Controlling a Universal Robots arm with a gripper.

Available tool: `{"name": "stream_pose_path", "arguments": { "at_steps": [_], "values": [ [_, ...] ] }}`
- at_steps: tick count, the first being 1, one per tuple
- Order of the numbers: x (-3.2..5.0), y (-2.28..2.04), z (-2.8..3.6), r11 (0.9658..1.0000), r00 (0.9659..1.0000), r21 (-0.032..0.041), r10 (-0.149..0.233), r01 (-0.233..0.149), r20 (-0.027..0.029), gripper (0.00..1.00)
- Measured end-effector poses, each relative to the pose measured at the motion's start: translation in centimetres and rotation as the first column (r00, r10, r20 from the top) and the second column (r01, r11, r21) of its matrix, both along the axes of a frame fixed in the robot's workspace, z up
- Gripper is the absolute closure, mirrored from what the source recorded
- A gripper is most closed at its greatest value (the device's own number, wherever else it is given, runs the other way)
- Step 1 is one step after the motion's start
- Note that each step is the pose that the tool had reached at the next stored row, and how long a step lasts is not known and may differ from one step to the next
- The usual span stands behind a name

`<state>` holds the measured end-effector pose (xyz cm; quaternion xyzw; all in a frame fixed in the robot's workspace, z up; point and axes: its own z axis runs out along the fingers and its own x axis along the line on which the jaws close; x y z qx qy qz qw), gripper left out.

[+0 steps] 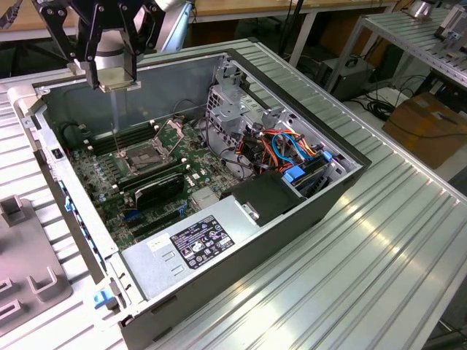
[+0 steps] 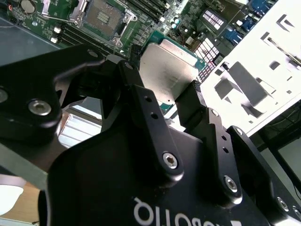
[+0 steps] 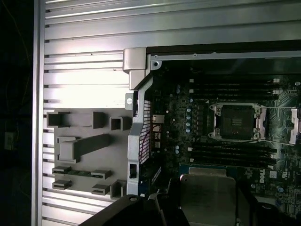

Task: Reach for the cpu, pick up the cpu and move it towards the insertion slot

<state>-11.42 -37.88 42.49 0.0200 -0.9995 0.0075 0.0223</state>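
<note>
Silvery metal shines on the cpu (image 2: 168, 66), which sits squeezed between the two black fingers (image 2: 143, 101) of the gripper (image 2: 164, 96). One finger presses on one edge of the chip and the other finger presses on the edge across from it, so the gripper is closed tight on the cpu. In the first wrist view the cpu (image 3: 207, 197) is up in the air over the green board (image 3: 176, 127), near the insertion slot (image 3: 235, 121) but not over it and not touching it. In the second wrist view the insertion slot (image 2: 103, 16) has a shiny frame and a dark square in the middle, and it lies past the far edge of the chip. In the exterior view the gripper (image 1: 117, 80) hangs above the back part of the open computer case (image 1: 241, 255), and the insertion slot (image 1: 146, 157) lies below it on the board. Inside the case there is a grey power box (image 1: 193, 248) at the front edge with a sticker on top, long black memory slots (image 1: 109, 142) beside the slot, and a bunch of blue and orange cables (image 1: 295, 149) near the case's right corner in the exterior view. The case stands on a ribbed metal table (image 1: 350, 248). A grey tray (image 3: 84, 153) with raised blocks lies on the table just beside the case.
</note>
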Motion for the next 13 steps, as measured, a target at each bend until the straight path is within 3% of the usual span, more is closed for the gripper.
{"name": "stream_pose_path", "arguments": {
  "at_steps": [13],
  "values": [
    [0.09, 0.08, -0.03, 1.0000, 1.0000, 0.0005, 0.000, 0.000, 0.0000, 0.45]
  ]
}}
